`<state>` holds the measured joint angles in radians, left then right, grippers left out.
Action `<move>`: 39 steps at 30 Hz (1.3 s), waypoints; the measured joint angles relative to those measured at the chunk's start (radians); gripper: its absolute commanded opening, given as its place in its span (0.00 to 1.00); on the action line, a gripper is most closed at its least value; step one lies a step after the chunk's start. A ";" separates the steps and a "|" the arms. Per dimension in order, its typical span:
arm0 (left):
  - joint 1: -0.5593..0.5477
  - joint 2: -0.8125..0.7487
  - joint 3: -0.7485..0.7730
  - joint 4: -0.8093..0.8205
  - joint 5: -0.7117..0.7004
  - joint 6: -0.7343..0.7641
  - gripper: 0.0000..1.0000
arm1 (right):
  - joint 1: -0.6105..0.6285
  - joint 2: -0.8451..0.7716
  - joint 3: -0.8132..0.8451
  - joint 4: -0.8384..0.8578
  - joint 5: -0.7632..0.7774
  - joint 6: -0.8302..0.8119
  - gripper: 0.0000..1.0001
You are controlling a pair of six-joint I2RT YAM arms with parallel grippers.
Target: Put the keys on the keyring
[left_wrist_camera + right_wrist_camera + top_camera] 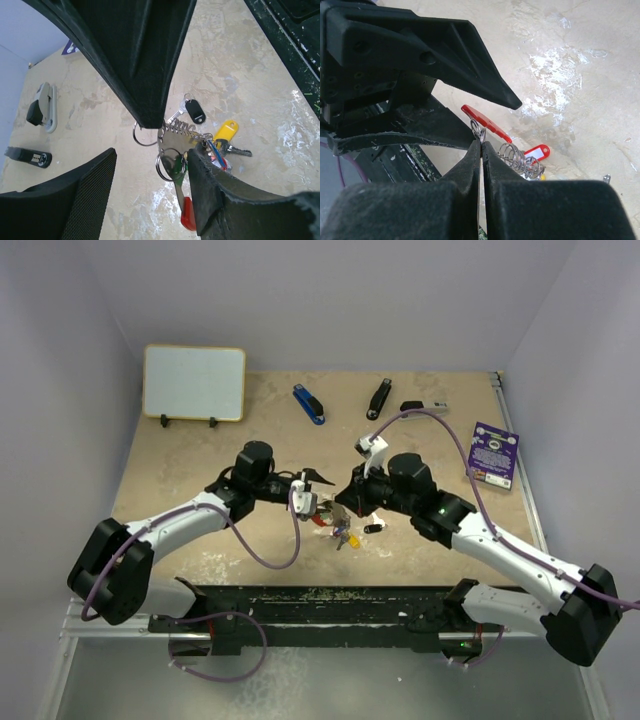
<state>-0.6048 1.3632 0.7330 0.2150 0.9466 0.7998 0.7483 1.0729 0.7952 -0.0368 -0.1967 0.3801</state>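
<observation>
My right gripper (481, 144) was clamped on the keyring (478, 129), low over the middle of the table (180, 470). My left gripper (131, 139) stood wide and empty beside it. Step in hand: threading. The next move probably called for a precise grasp of the loose black key (195, 111).

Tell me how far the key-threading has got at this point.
Done: some keys, including the yellow-headed key, look bunched with the keyring. In hand: the right gripper is shut on a ring of the keyring by its red fob; the left gripper stands open beside it. Left: a black key lies slightly apart on the table, apparently not threaded yet.
</observation>
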 measured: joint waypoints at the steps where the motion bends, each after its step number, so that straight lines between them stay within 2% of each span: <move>1: 0.000 0.000 0.006 -0.002 0.003 -0.005 0.59 | 0.003 0.000 -0.002 0.005 0.000 -0.002 0.00; 13: 0.002 0.000 0.051 -0.034 0.077 -0.090 0.51 | 0.019 -0.001 -0.003 0.036 0.006 -0.019 0.00; 23: 0.014 0.000 0.064 -0.036 0.099 -0.186 0.38 | 0.033 -0.022 -0.011 0.039 0.028 -0.025 0.00; 31: 0.014 0.000 0.064 -0.036 0.099 -0.205 0.37 | 0.040 -0.029 -0.012 0.043 0.030 -0.026 0.00; 39: 0.015 0.000 0.064 -0.035 0.098 -0.205 0.28 | 0.048 -0.039 -0.016 0.049 0.029 -0.034 0.00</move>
<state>-0.5900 1.3628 0.7967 0.1802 1.0443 0.5949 0.7967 1.0336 0.7792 0.0120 -0.1677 0.3462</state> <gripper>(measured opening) 0.297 0.004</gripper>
